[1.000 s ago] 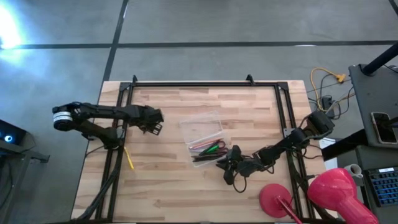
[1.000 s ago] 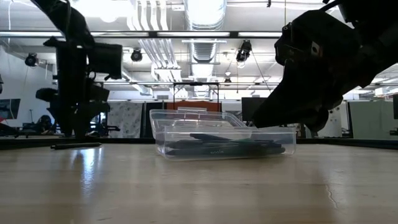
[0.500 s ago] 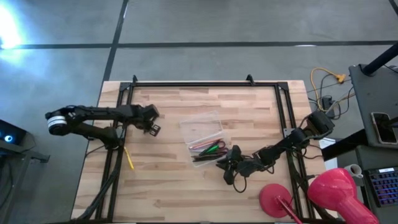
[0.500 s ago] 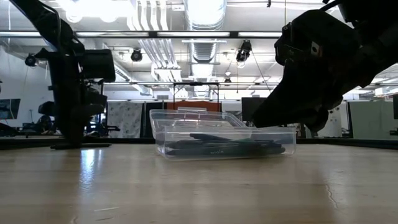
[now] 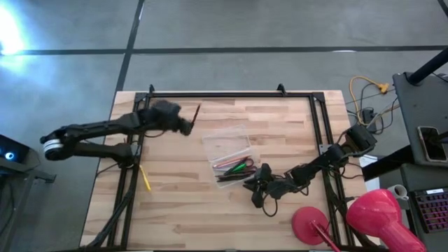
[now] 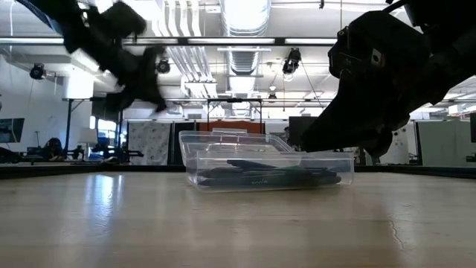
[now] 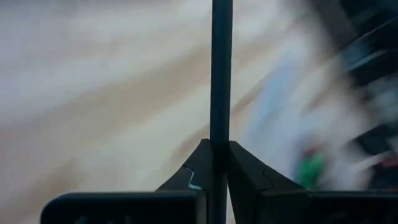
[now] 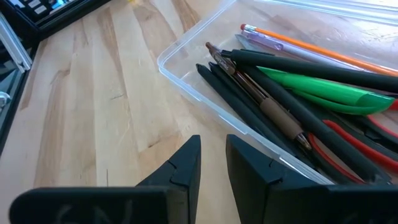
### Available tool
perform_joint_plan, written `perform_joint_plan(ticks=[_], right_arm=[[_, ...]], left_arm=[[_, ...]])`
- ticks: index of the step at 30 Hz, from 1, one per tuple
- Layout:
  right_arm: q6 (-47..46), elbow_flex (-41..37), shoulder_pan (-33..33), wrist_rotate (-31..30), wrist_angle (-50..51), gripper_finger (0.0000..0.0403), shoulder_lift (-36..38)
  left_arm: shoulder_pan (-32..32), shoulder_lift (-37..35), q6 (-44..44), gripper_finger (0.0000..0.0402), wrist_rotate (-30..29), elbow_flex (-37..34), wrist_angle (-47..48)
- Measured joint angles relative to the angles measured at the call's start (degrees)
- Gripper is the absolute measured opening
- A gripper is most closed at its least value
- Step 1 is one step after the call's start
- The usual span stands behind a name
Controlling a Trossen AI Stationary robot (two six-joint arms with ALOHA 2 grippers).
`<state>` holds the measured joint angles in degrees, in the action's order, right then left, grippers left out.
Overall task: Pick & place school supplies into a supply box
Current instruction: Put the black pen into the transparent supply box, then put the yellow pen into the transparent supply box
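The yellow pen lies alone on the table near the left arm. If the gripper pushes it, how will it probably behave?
The yellow pen looks slim and round, so it would probably roll or spin on the smooth table instead of sliding straight. It seems light and stiff. It lies flat, so the fingers would likely need to close across it.

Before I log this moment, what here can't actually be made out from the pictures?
- Left gripper: blurred in the high and low views; only the wrist view shows its jaws shut on a dark pencil.
- That pencil's far end: cut off by the wrist picture's edge.
- Clear box contents: dark shapes only in the low view, partly behind the right gripper.
- Yellow pen on the table: too small to show detail.
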<state>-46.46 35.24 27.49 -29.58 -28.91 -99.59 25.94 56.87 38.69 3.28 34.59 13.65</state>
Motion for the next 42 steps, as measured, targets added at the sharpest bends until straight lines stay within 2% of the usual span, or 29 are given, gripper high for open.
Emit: perform_joint_plan(ticks=[3,6,9,12,14,16,19,22,25,26,29,33,39,42], right_arm=[[0.0,0.0,0.0,0.0,-0.1,0.0068,0.0],[0.0,0.0,0.0,0.0,-0.1,0.0068,0.0],[0.0,0.0,0.0,0.0,-0.1,0.0068,0.0],[0.0,0.0,0.0,0.0,-0.1,0.0068,0.0],[0.0,0.0,0.0,0.0,-0.1,0.0068,0.0],[0.0,0.0,0.0,0.0,-0.1,0.0068,0.0],[0.0,0.0,0.0,0.0,-0.1,0.0068,0.0],[0.0,0.0,0.0,0.0,-0.1,0.0068,0.0],[0.1,0.0,0.0,0.0,-0.1,0.0068,0.0],[0.2,0.0,0.0,0.0,-0.1,0.0068,0.0],[0.2,0.0,0.0,0.0,-0.1,0.0068,0.0],[0.2,0.0,0.0,0.0,-0.1,0.0068,0.0],[0.2,0.0,0.0,0.0,0.0,0.0068,0.0],[0.1,0.0,0.0,0.0,-0.1,0.0068,0.0]], left_arm=[[-0.7,-3.3,-0.7,0.0010,0.0,3.4,-8.0],[-4.0,-2.4,-5.0,0.0010,-0.7,7.4,-10.9],[-9.8,2.4,-8.5,0.0010,-0.9,12.2,-11.6],[-16.8,10.2,-10.3,0.0010,-3.8,18.6,-11.3],[-20.7,16.8,-10.7,0.0010,-5.1,23.9,-6.7],[-23.0,24.1,-10.7,0.0010,-6.1,30.3,3.0],[-23.9,34.4,-10.8,0.0011,-8.7,39.6,20.6],[-24.0,42.3,-11.5,0.0024,-7.2,45.6,28.0],[-25.3,47.0,-13.4,0.0032,0.2,49.2,23.9],[-25.6,48.2,-13.6,0.0032,1.1,50.4,23.4],[-25.8,51.8,-13.7,0.0032,1.0,53.6,26.6],[-24.9,55.5,-13.7,0.0038,0.5,54.4,33.2],[-25.7,54.7,-13.8,0.0065,0.7,53.2,32.0],[-26.4,53.5,-13.9,0.0089,-1.5,53.5,30.9]])
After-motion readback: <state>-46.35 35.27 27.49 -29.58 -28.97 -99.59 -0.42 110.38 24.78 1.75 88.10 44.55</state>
